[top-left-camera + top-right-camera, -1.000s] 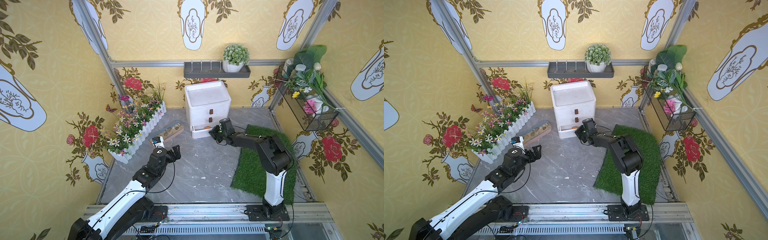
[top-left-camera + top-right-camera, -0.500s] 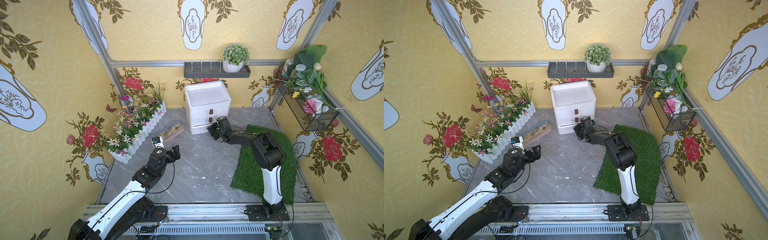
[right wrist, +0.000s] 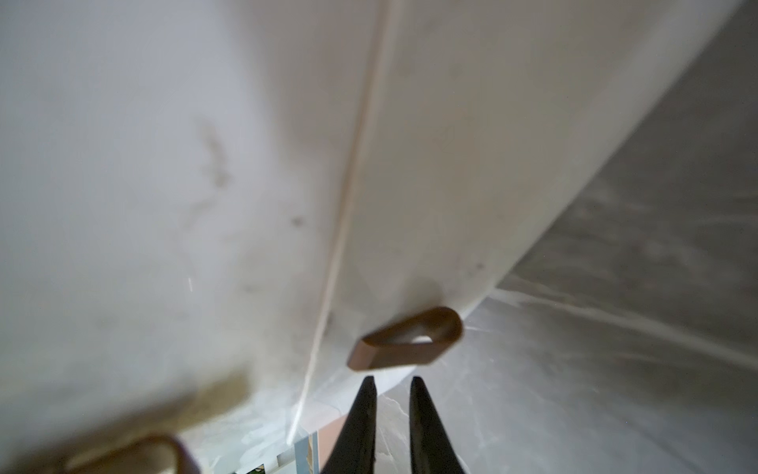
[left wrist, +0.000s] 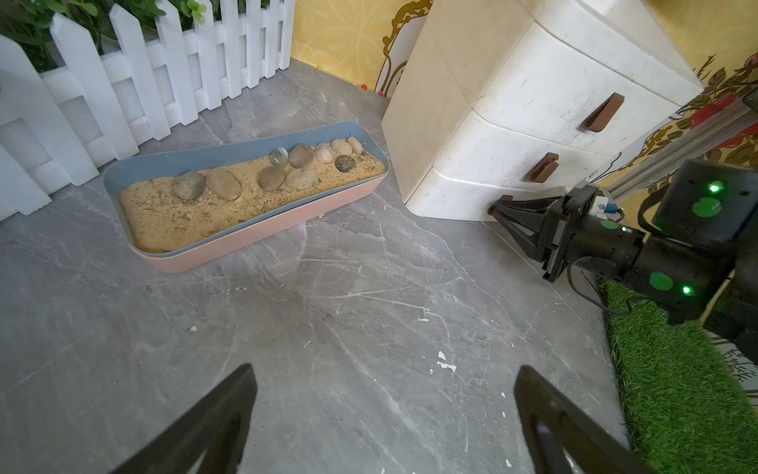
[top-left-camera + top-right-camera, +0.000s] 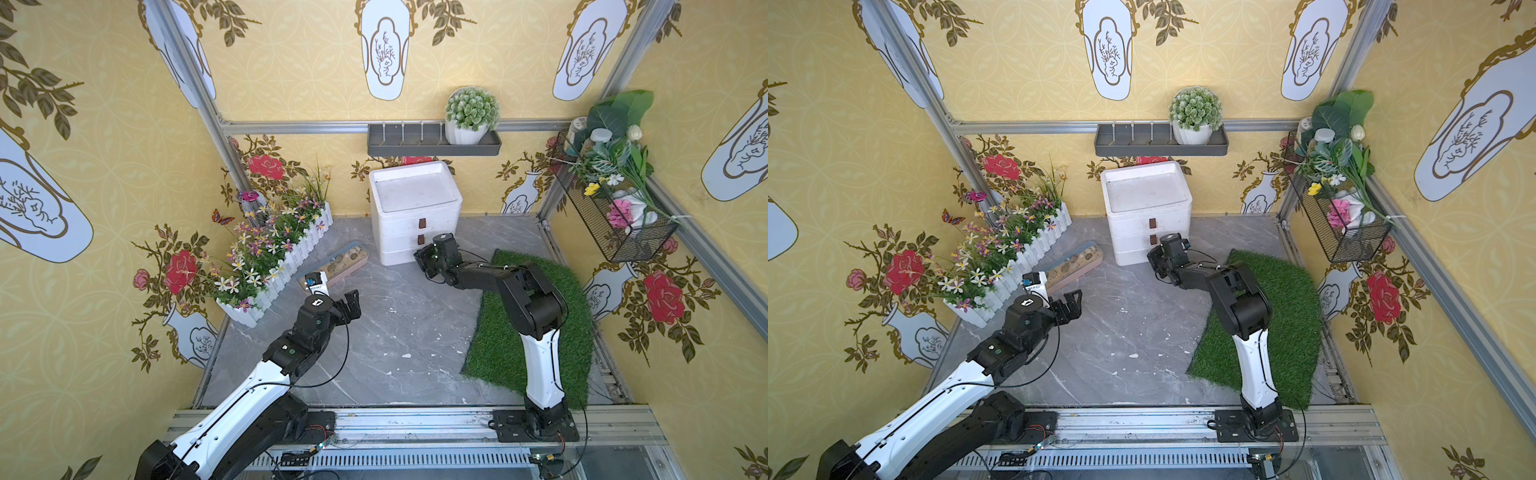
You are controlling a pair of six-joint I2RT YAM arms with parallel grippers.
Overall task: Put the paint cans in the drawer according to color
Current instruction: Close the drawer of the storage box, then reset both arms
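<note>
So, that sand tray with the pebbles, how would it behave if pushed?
Filled with sand, the tray probably feels heavy for its size. Low and long, it seems unlikely to tip. The loose pebbles on top could shift or roll.

1. The boxy plastic drawer cabinet (image 5: pixel 415 216) was off-white, its loop handles (image 4: pixel 603 113) brown.
2. The stone floor (image 5: pixel 395 324) was grey with pale veining.
3. The fake-grass mat (image 5: pixel 577 291) was green.
4. The long shallow tray (image 4: pixel 254 242) was pink outside, blue inside; its sand (image 4: pixel 184 213) tan.
5. The picket fence (image 4: pixel 135 78) was white.
</note>
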